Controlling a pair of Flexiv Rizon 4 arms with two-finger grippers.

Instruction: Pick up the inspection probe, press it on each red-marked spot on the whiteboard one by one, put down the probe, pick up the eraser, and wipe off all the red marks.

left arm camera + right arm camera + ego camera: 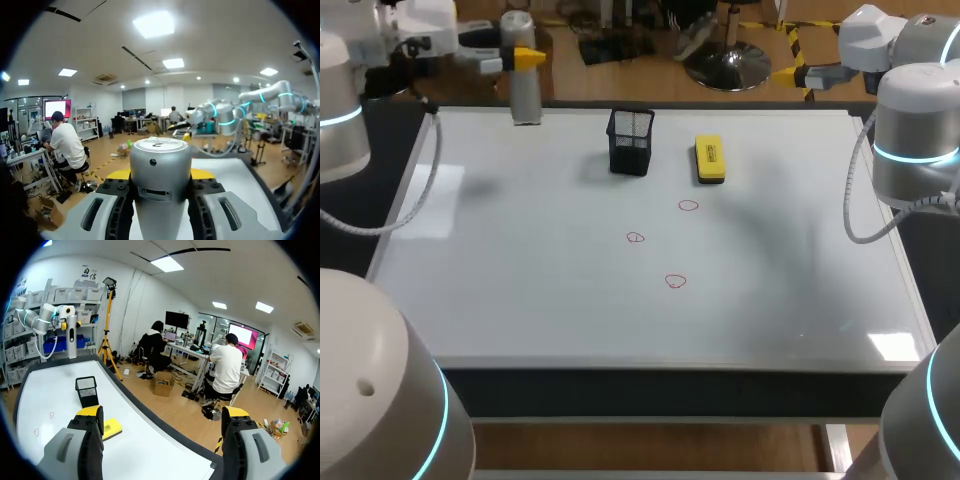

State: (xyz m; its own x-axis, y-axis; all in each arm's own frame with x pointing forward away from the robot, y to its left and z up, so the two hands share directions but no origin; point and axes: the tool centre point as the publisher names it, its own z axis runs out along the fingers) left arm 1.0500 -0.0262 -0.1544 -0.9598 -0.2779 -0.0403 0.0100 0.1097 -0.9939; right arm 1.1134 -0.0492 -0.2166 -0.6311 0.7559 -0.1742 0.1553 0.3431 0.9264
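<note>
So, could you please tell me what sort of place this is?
Probably a robotics lab test bench: a white whiteboard tabletop bearing three red circled marks, a black mesh holder and a yellow block eraser, with the left gripper shut on a silver cylindrical probe.

my head camera looks down from behind on the whole whiteboard (pixel 520 300). my left wrist one sits at its far corner, close behind the probe (pixel 160 170), facing across. my right wrist one faces back from high up, sharing basket (pixel 87 390) and eraser (pixel 112 428) with the head view.
</note>
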